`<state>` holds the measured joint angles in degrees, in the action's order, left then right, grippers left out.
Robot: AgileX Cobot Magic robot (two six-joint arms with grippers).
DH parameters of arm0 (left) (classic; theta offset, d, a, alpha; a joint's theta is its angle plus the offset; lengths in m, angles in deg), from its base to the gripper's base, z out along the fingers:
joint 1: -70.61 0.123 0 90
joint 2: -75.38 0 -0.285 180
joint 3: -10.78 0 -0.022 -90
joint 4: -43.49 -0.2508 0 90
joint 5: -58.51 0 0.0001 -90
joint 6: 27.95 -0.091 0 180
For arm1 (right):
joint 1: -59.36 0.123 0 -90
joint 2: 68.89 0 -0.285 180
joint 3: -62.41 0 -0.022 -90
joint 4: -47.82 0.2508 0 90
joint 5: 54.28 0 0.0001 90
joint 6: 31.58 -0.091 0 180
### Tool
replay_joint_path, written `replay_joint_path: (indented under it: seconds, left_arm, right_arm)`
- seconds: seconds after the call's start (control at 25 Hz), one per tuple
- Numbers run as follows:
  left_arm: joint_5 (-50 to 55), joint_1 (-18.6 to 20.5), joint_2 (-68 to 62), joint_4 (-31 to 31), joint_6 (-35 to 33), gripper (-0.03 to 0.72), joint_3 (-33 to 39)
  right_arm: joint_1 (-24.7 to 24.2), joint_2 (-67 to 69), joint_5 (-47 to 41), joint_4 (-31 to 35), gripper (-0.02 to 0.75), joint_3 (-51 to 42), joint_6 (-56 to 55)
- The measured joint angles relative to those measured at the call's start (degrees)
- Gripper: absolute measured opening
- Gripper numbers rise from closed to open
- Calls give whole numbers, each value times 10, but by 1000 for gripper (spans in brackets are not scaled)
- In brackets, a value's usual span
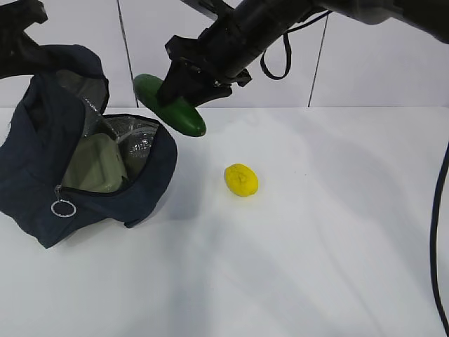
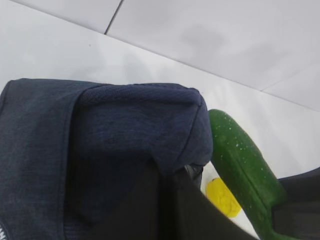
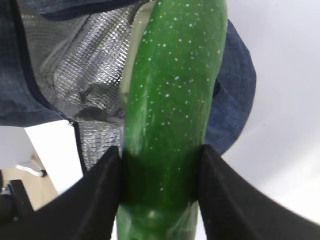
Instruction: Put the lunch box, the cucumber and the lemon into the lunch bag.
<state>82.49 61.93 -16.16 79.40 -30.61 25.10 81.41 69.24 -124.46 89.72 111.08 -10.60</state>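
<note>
One item, the lemon [image 1: 241,180], waits on the counter [image 1: 316,246] at the bag's three o'clock. Beyond it the lunch bag [image 1: 42,168] gapes with the lunch box [image 1: 97,167] inside, the clenched left tool [image 1: 21,24] pinching its flap at twelve o'clock. Farthest, the right tool [image 1: 184,88] grips the cucumber [image 1: 179,112] midway; its tip could snag the rim and twist loose.

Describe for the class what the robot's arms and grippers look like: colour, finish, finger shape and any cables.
Both arms are matte black. The right arm is a thick rounded tube with a black cable looping beneath it. The right gripper has two broad, flat black fingers with angled tips. The left gripper shows only as dark, plain black panels.
</note>
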Motion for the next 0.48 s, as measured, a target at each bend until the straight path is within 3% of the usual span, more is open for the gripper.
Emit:
replay_joint_path:
  seconds: [0.48]
  left_arm:
    - [-29, 0, 0, 6, 0, -6, 0]
  right_arm:
    - [54, 0, -1, 14, 363, 0, -6]
